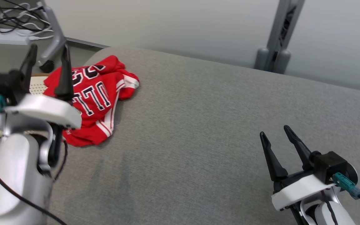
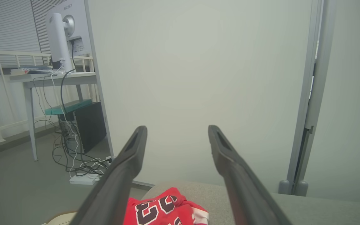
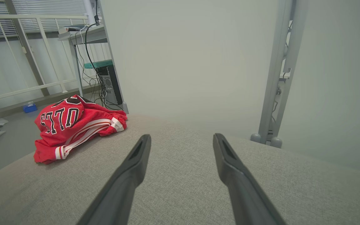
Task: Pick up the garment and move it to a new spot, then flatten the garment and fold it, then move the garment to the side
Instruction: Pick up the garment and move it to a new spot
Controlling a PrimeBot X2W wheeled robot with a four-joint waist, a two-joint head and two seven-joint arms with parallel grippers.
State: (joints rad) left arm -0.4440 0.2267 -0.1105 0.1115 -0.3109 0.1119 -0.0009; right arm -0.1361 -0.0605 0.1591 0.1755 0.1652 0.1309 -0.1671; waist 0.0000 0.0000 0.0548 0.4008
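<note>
The garment [image 1: 97, 93] is a red jersey with white and black lettering, crumpled in a heap at the far left edge of the grey padded surface [image 1: 198, 131]. My left gripper [image 1: 49, 50] hangs open above and just left of the heap, nothing between its fingers. In the left wrist view the garment [image 2: 164, 211] lies below the open left gripper [image 2: 177, 131]. My right gripper [image 1: 274, 131] stands open over the bare surface at the lower right, far from the garment. From the right wrist view the garment [image 3: 70, 125] sits at the left, well beyond the open right gripper [image 3: 181, 139].
A pale wall panel [image 1: 167, 22] and a grey post [image 1: 280, 34] stand behind the surface. Left of it are a desk [image 2: 52, 79] with a monitor, a computer tower, cables and a power strip [image 1: 11, 39] on the floor. A perforated cream object [image 1: 37, 86] lies beside the garment.
</note>
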